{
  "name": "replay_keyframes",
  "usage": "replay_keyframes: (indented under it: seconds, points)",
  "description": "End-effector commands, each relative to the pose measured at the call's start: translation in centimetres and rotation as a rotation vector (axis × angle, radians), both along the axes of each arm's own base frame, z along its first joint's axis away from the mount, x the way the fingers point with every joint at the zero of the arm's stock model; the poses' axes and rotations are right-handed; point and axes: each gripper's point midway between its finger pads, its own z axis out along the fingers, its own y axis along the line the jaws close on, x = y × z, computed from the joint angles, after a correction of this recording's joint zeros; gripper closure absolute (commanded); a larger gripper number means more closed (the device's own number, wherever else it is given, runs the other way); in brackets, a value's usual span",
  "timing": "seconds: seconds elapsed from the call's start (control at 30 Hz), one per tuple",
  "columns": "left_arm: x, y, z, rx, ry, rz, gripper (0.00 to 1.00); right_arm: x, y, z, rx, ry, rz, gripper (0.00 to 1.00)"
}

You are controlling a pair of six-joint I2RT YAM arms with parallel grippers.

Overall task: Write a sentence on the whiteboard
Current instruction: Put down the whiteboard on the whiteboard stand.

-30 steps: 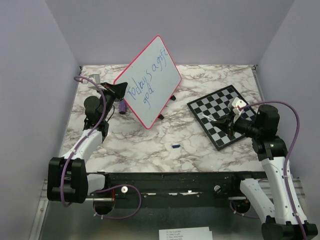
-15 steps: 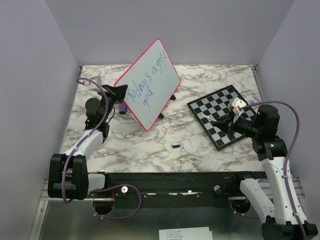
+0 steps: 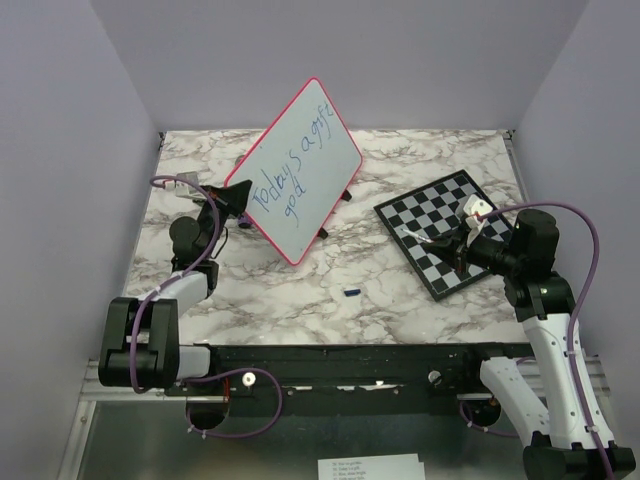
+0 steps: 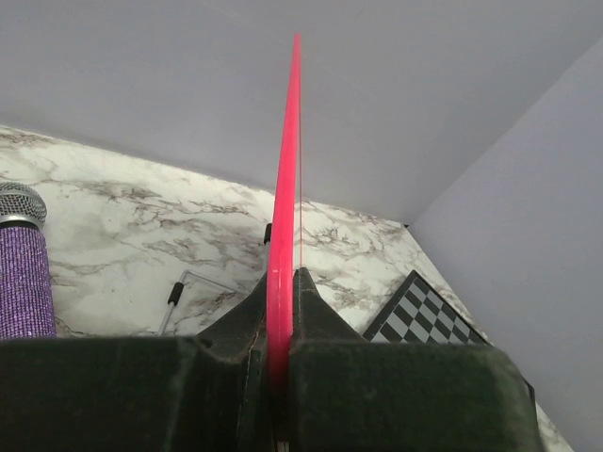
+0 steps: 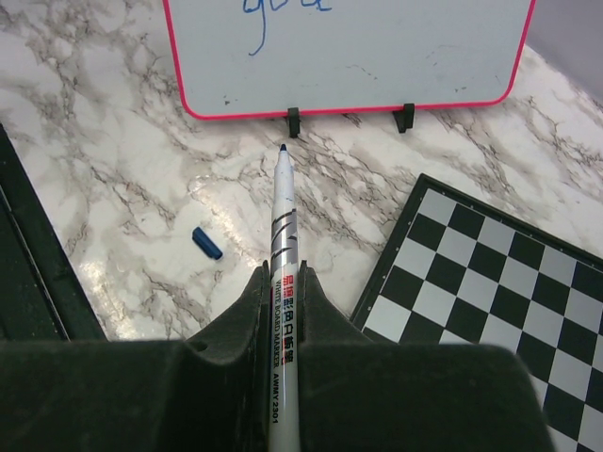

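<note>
**Station inventory: whiteboard, marker, both arms**

1. Whiteboard: white face, pink-red rim, black feet. I see it leaning at the rear-centre of the marble surface, face towards me, its left corner taken by my left arm.
2. Sentence: blue handwriting, roughly "Today's a gift", with "god" beneath.
3. Left tool: closed tight on the board's rim; the wrist view shows the pink edge running straight up between the two fingers.
4. Right tool: closed on a white marker, uncapped, dark tip pointing at the board's lower edge and apart from it. This tool hangs over the chessboard, to the right of the board.
5. Blue cap: lying loose on the surface, between board and arm bases.
6. Purple glitter microphone: lying beside the left tool.
</note>
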Motion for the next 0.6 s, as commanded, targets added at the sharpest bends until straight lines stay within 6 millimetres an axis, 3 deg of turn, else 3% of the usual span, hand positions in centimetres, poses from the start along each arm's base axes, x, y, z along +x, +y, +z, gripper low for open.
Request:
replay_keyframes:
  seconds: [0.0,0.03,0.2,0.27,0.57]
  points:
    - [-0.99,0.65,2.25,0.009,-0.149,0.016,0.96,-0.78,0.24,-0.77,0.012,0.041,0.025,1.00]
    - [-1.03,0.73,2.16,0.007,-0.149,0.018,0.89,-0.74,0.24,-0.83,0.012,0.044,0.025,0.99]
    - [-0.91,0.78,2.26,0.004,-0.143,0.019,0.78,-0.77,0.24,-0.91,0.012,0.047,0.025,0.99]
    - [-0.82,0.83,2.72,0.004,-0.145,0.020,0.68,-0.79,0.24,-0.88,0.012,0.045,0.025,1.00]
    - [-0.42,1.28,2.26,0.023,-0.113,0.048,0.55,-0.82,0.28,-0.86,0.013,0.045,0.028,0.99]
